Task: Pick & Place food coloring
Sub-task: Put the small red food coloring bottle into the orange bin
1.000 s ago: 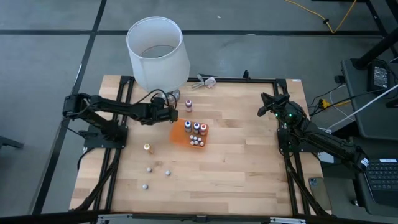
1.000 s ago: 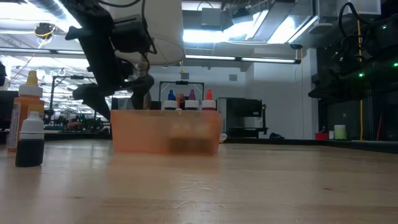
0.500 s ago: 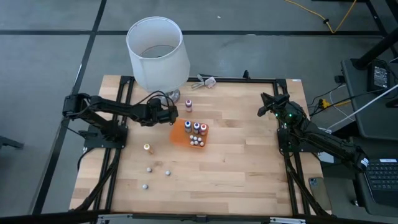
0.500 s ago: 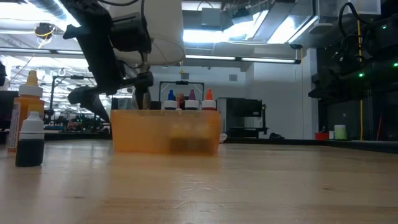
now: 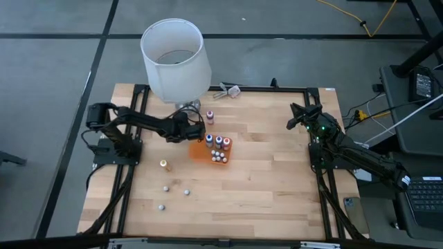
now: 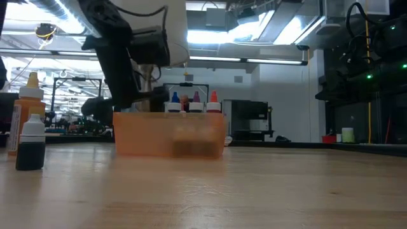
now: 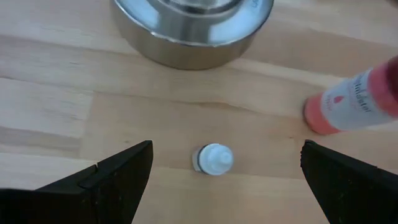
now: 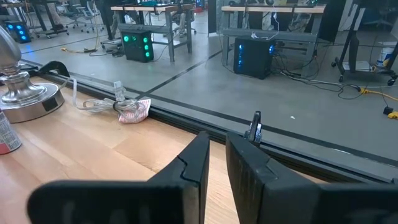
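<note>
The left gripper [image 7: 214,177] hangs with its fingers spread wide, straddling a small white-capped bottle [image 7: 212,158] that stands upright on the bare wood, seen cap-on from above. Nothing is grasped yet; the wide spread looks meant to let the fingers drop either side of the cap. At about two o'clock from that bottle stands a red bottle [image 7: 348,102], well clear of the fingers, and at twelve o'clock sits the lamp's metal base [image 7: 189,28].

From overhead, the left gripper [image 5: 196,129] sits just at the nine o'clock edge of the orange tray [image 5: 199,150], which already holds several bottles [image 5: 218,142], so the tray is probably where this one goes. Loose bottles [image 5: 164,164] wait toward seven o'clock on the table [image 5: 263,187].

The right gripper [image 8: 216,163] rests at the table's three o'clock side, fingers pressed nearly together, empty.
</note>
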Tool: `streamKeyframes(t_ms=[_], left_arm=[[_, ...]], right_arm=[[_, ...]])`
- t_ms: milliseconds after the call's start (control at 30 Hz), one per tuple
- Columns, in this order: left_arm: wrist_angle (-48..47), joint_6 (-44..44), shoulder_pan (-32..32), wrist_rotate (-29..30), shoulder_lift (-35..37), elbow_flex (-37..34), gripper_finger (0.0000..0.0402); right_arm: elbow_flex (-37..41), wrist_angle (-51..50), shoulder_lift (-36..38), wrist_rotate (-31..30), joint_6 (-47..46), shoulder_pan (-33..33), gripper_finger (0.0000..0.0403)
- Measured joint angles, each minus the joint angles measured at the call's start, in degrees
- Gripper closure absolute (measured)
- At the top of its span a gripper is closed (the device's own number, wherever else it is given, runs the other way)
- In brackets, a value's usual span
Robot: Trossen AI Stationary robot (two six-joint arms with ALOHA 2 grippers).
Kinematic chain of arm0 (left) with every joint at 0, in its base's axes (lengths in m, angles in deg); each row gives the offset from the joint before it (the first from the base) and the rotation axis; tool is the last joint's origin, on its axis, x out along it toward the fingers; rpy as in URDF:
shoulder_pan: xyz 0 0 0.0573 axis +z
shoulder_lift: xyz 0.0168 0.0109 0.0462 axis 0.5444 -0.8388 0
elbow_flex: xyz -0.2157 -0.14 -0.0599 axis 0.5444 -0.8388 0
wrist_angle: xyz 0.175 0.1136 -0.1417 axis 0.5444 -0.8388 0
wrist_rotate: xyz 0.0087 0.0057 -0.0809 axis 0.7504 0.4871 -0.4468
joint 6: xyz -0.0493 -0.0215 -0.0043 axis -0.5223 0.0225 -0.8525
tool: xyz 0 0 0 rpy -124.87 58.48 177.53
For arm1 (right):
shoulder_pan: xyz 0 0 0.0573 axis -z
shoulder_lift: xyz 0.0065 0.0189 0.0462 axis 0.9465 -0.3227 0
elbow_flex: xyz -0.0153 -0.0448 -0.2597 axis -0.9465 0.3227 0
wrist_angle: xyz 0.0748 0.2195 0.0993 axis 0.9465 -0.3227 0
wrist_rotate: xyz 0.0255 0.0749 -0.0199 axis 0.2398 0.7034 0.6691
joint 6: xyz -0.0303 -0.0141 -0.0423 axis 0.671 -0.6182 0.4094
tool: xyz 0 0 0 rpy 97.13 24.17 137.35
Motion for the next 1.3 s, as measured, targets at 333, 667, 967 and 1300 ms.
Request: streamKeyframes(t_ms=[333,667,967,1300], left_arm=[[-0.1,-0.2,0.6,0.6,-4.0,2.1,0.0010],[-3.8,-5.3,1.2,-2.2,-2.7,2.1,0.0010],[-4.7,-9.5,2.3,-6.3,-2.7,2.1,0.0011],[-5.4,-9.5,3.0,-6.5,-2.6,2.1,0.0070]], right_arm=[[0.0,0.0,0.0,0.0,0.0,0.0,0.0345],[0.0,0.0,0.0,0.0,0.0,0.0,0.0345],[0.0,0.0,0.0,0.0,0.0,0.0,0.0345],[0.0,0.0,0.0,0.0,0.0,0.0,0.0345]])
